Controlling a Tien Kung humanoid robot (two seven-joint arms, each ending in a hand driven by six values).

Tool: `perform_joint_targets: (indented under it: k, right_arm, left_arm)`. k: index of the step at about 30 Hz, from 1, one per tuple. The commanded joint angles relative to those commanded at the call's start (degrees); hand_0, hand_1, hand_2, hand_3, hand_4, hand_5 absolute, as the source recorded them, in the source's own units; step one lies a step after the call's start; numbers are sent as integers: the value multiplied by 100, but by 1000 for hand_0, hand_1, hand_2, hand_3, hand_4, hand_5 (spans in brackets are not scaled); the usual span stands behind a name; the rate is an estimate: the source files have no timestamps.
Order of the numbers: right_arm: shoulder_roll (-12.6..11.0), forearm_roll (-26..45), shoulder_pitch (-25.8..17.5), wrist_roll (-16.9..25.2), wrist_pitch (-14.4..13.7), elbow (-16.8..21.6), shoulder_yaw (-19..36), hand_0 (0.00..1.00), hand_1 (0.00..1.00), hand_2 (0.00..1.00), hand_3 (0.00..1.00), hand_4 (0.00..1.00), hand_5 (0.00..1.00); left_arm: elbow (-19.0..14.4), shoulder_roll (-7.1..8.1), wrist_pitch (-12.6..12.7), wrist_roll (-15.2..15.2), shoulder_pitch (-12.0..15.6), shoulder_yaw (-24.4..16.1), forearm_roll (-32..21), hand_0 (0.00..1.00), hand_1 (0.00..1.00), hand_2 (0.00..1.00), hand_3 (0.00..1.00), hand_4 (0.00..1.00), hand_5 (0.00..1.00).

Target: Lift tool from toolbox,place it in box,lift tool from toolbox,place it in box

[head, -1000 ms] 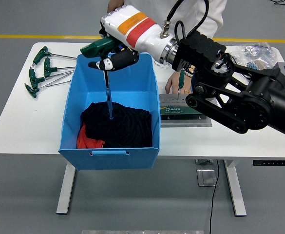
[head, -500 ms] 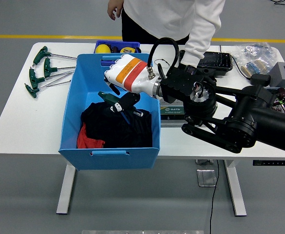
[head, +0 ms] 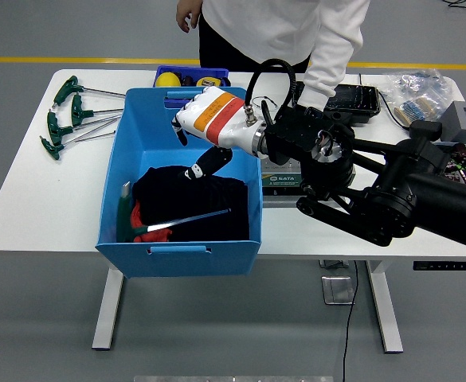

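The right hand is hovering over the blue box, fingers loose and holding nothing. The tool is lying inside on dark cloth. The arm is hiding the toolbox, partly. Spare tools are resting on the tabletop.

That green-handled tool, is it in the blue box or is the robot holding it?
In the box. The tool lies flat on the dark cloth inside the blue box; the right hand above holds nothing.
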Motion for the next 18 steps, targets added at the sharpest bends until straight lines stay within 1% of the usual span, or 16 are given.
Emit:
perform_joint_targets:
  k: [2,12,14,15,16,18]
  right_arm:
    - [3,-2,-5,4,-8,-3,15,496,520,592,496,974,599]
    - [-39,15,-55,51,-36,-143,123,510,527,604,504,985,605]
    - [-79,3,-72,96,-36,-201,189,510,527,604,504,985,605]
    - [-117,-60,-110,98,-9,-228,257,533,552,635,516,986,605]
    - [-150,-107,-143,101,9,-238,309,533,552,635,516,986,605]
    - [-260,-190,-242,107,21,-241,443,533,552,635,516,986,605]
  left_arm:
    - [0,4,-5,-3,7,31,-30,592,595,681,786,856,779]
    - [0,-4,-5,-4,19,65,-77,593,595,680,786,854,776]
    - [0,-4,-9,-11,17,84,-100,593,595,680,786,854,776]
    - [0,-6,-12,-14,20,84,-102,592,594,680,786,854,778]
    - [0,-9,-12,-17,21,83,-106,592,594,680,786,854,778]
    - [0,-19,-13,-25,27,79,-124,592,594,680,786,854,778]
